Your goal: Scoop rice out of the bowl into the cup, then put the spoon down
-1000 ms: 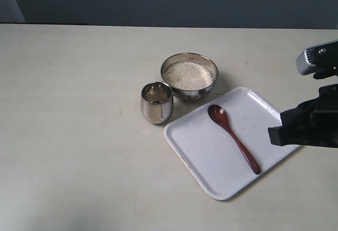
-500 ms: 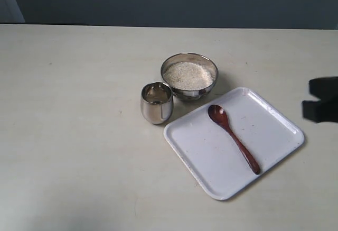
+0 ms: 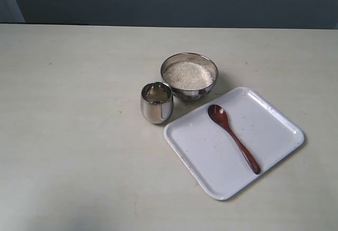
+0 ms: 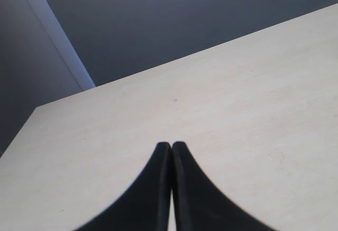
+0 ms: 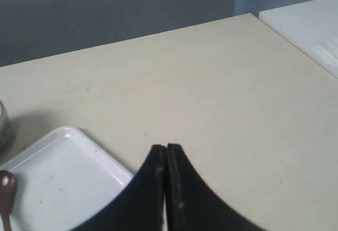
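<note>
The steel bowl [image 3: 189,76] stands mid-table, holding white rice [image 3: 188,75]. Just beside it at the front left is the small steel cup [image 3: 157,102]; I cannot make out its contents. The reddish-brown wooden spoon [image 3: 233,137] lies diagonally on the white tray [image 3: 274,120], its oval bowl toward the steel bowl. Neither arm shows in the exterior view. My left gripper [image 4: 170,145] is shut with nothing in it, over bare table. My right gripper [image 5: 166,147] is shut and empty too, beside a corner of the tray [image 5: 63,162], where the spoon's tip [image 5: 5,186] shows.
The tray sits at the front right of the beige table [image 3: 74,114]. A dark wall runs behind the table's far edge. In the right wrist view a white surface [image 5: 306,25] lies past the table's edge.
My right arm has drawn back to the right and left the exterior view. Bowl, cup, spoon and tray have not moved.
</note>
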Robot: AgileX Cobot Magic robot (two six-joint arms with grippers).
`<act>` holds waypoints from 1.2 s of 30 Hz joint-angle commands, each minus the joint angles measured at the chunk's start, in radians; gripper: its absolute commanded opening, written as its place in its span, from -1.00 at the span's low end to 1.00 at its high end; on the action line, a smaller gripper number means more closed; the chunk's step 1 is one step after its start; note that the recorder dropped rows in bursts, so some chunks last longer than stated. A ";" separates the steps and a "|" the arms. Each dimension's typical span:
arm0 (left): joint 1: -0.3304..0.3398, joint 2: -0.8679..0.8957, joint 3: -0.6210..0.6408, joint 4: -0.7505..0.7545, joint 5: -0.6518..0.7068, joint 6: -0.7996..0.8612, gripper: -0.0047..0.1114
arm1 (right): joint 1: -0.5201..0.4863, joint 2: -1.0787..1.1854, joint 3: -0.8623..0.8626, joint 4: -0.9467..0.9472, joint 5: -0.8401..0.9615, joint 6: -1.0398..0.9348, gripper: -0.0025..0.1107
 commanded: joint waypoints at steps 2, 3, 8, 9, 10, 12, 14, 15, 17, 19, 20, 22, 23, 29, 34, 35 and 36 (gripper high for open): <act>-0.007 -0.005 -0.002 0.000 -0.009 -0.007 -0.91 | -0.013 -0.156 0.079 0.044 -0.017 -0.072 -0.97; -0.007 -0.005 -0.002 0.000 -0.009 -0.007 -0.91 | -0.013 -0.156 0.083 0.042 -0.015 -0.084 -0.97; -0.007 -0.005 -0.002 0.000 -0.009 -0.007 -0.91 | -0.013 -0.156 0.087 0.041 -0.018 -0.096 -0.97; -0.007 -0.005 -0.002 0.000 -0.009 -0.007 -0.91 | -0.013 -0.156 0.095 0.041 -0.025 -0.096 -0.97; -0.007 -0.005 -0.002 0.000 -0.009 -0.007 -0.91 | -0.013 -0.156 0.102 0.038 -0.029 -0.096 -0.97; -0.007 -0.005 -0.002 0.000 -0.009 -0.007 -0.91 | -0.013 -0.156 0.129 0.028 -0.048 -0.096 -0.97; -0.007 -0.005 -0.002 0.000 -0.009 -0.007 -0.91 | -0.013 -0.156 0.161 0.028 -0.065 -0.096 -0.97; -0.007 -0.005 -0.002 0.000 -0.009 -0.007 -0.91 | -0.013 -0.156 0.169 0.039 -0.073 -0.096 -0.97; -0.007 -0.005 -0.002 0.000 -0.009 -0.007 -0.91 | -0.013 -0.156 0.169 0.041 -0.091 -0.099 -0.97; -0.007 -0.005 -0.002 0.000 -0.009 -0.007 -0.91 | -0.013 -0.156 0.169 0.041 -0.091 -0.099 -0.97; -0.007 -0.005 -0.002 0.000 -0.009 -0.007 -0.91 | -0.013 -0.156 0.169 0.041 -0.091 -0.099 -0.97; -0.007 -0.005 -0.002 0.000 -0.009 -0.007 -0.91 | -0.013 -0.156 0.169 0.043 -0.091 -0.099 -0.97; -0.007 -0.005 -0.002 0.000 -0.009 -0.007 -0.91 | -0.013 -0.156 0.169 0.043 -0.091 -0.099 -0.97; -0.007 -0.005 -0.002 0.000 -0.009 -0.007 -0.91 | -0.013 -0.156 0.169 0.043 -0.091 -0.104 -0.97; -0.007 -0.005 -0.002 0.000 -0.009 -0.007 -0.91 | -0.013 -0.156 0.169 0.043 -0.091 -0.149 -0.97; -0.007 -0.005 -0.002 0.000 -0.009 -0.007 -0.91 | -0.013 -0.156 0.169 0.043 -0.091 -0.149 -0.97; -0.007 -0.005 -0.002 0.000 -0.009 -0.007 -0.91 | -0.013 -0.156 0.169 0.043 -0.091 -0.146 -0.97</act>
